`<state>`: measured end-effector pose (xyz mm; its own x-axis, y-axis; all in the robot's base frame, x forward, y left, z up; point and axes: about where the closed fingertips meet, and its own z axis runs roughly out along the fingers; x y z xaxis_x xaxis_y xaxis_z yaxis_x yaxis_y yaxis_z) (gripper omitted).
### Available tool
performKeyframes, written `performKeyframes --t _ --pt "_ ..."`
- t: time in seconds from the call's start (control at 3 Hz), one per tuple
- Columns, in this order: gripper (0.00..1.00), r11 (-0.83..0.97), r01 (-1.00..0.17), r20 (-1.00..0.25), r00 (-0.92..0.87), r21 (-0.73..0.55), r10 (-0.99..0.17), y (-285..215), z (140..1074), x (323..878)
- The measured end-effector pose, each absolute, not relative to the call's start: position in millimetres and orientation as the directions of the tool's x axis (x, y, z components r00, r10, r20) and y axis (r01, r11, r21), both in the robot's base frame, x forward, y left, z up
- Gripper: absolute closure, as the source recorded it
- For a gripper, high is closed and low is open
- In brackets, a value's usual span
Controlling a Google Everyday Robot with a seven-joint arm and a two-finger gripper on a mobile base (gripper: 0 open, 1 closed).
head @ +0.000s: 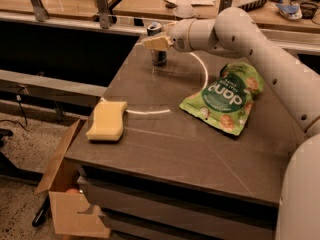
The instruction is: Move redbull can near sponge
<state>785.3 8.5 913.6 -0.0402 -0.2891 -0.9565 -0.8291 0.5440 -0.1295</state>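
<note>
The redbull can (159, 57) stands upright at the far edge of the dark table (165, 149), left of its middle. My gripper (156, 42) is at the can, level with its upper half, and its cream tip covers the front of the can. The white arm reaches in from the right. The pale yellow sponge (107, 120) lies flat near the table's left edge, well in front of the can and apart from it.
A green snack bag (226, 99) lies on the right part of the table under the arm. An open cardboard box (62, 194) stands on the floor below the table's left front corner. A rail and a cluttered bench run behind the table.
</note>
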Motion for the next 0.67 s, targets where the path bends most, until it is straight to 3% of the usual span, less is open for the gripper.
performKeyframes --t 0.33,0.67 --pt "0.74 0.528 -0.838 -0.956 -0.029 -0.136 -0.293 9 917 786" --pt "1.00 0.521 -0.852 -0.973 -0.065 -0.061 -0.221 -5 963 772"
